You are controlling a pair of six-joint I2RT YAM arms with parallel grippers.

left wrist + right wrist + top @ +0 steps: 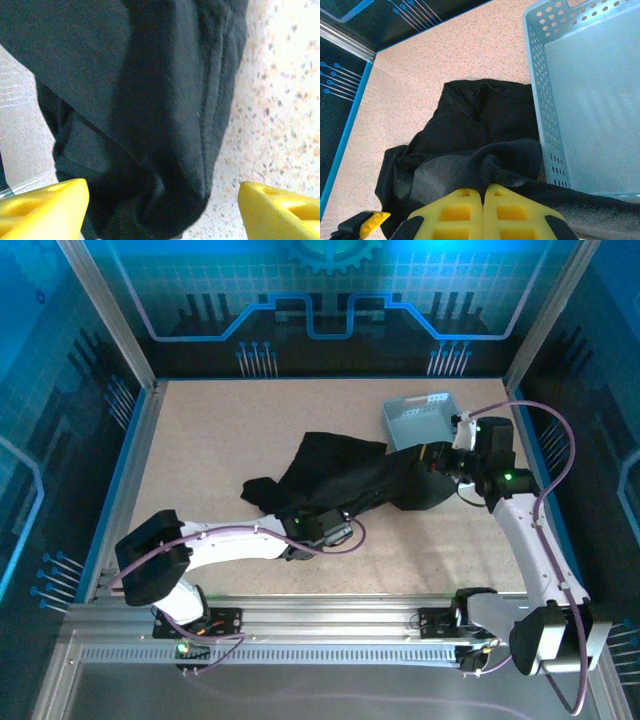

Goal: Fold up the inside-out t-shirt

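Beside the black t-shirt (335, 475) — perforated light-blue tray (420, 425), right fingers (455, 215) pinching cloth

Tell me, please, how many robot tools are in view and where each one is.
2. The left tool is open astride the near edge of the black t-shirt; the right tool is shut on a fold of it, beside the light-blue tray.

Top external camera high behind the arm bases at 6 o'clock, looking down over the whole table (200, 440), left wrist camera close above the black t-shirt (150, 100), right wrist camera raised at 3 o'clock facing 9 o'clock, sharing black t-shirt and light-blue tray (540, 90) with the top view
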